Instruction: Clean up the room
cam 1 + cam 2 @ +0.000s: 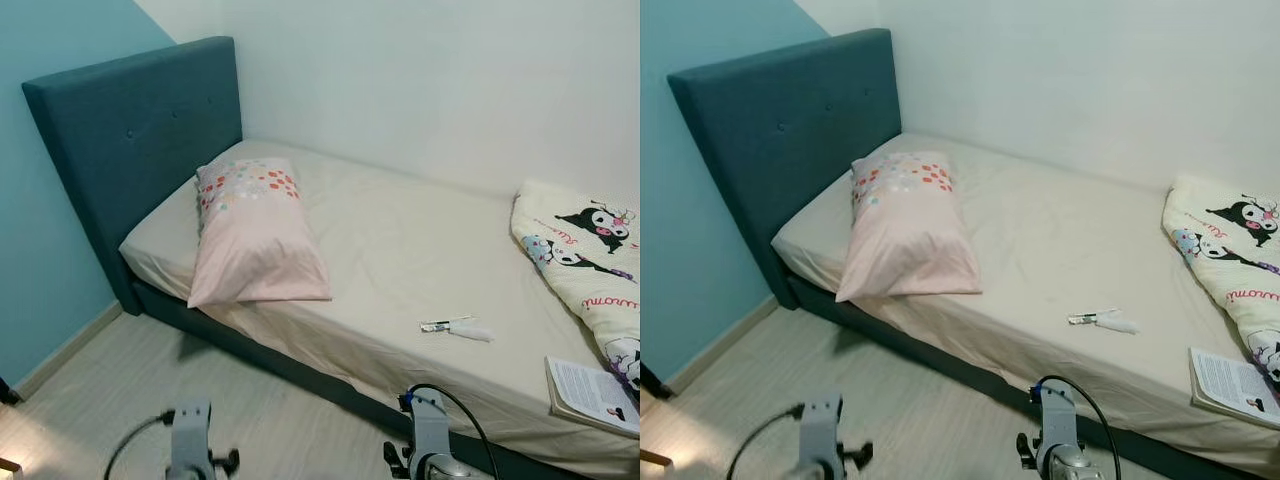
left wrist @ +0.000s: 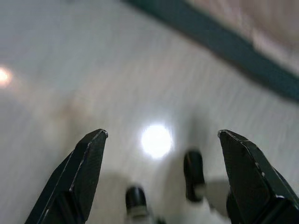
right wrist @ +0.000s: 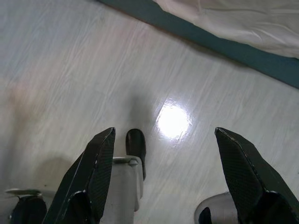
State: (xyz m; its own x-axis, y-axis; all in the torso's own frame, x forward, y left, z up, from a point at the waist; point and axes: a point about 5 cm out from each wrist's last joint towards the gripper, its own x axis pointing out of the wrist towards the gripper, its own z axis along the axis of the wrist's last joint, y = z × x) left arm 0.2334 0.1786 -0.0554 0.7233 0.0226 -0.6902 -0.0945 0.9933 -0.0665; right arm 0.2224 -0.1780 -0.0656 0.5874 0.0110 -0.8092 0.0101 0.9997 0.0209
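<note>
Both grippers spread wide and empty, hanging over the floor beside the bed.

Left gripper (image 2: 161, 179) fingers far apart, nothing between them, touching nothing; blurred pale floor (image 2: 93, 70) below, bed's teal base crossing one corner. Right gripper (image 3: 163, 175) same: fingers wide, holding nothing, over glossy floor with a light glare, robot's foot (image 3: 136, 144) under it. On the bed (image 1: 400, 240): pink pillow (image 1: 252, 235) at the headboard (image 1: 130, 140) end, hanging slightly over the near edge; small tube (image 1: 458, 326) near the near edge, mid-mattress; cartoon-print blanket (image 1: 585, 255) bunched at the foot end; open book (image 1: 592, 392) at the near edge by the blanket, just beside it. Wrists of both arms low in the head views, over the floor in front of the bed.
</note>
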